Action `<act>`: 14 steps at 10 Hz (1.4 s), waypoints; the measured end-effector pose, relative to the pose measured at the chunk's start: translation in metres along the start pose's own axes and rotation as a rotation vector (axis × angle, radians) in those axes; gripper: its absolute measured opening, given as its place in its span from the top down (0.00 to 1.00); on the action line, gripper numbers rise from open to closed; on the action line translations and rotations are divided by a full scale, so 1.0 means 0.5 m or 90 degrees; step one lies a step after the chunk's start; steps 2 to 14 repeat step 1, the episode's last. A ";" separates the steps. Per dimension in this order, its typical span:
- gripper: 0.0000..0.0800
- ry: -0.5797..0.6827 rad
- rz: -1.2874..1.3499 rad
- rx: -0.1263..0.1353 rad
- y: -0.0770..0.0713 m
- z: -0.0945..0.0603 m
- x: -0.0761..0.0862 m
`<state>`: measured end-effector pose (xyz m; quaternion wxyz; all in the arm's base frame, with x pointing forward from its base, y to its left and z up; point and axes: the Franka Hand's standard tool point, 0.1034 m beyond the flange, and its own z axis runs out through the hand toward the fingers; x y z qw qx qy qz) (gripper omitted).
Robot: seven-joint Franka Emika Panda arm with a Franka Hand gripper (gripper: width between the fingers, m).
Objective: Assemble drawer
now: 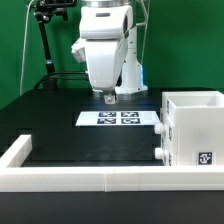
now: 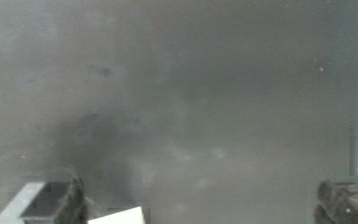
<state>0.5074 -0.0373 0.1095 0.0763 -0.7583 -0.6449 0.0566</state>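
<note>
tool (image 1: 109,98) held released above marker board (image 1: 121,118) | drawer housing (image 1: 195,125) seen well apart | border wall (image 1: 70,178) set in front

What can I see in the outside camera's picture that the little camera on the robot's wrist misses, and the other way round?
Only the exterior view shows the arm's white body, the gripper hanging over the marker board, the white drawer housing at the exterior view's right with two small knobs on its side, and the low white border wall in front. Only the wrist view shows the dark fingertips up close, spread wide apart with nothing between them. Both show the black table and the open, empty gripper.
</note>
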 end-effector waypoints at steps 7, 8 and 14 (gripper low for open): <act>0.19 0.000 0.000 0.000 0.000 0.000 0.000; 0.19 0.000 0.000 0.000 0.000 0.000 0.000; 0.19 0.000 0.000 0.000 0.000 0.000 0.000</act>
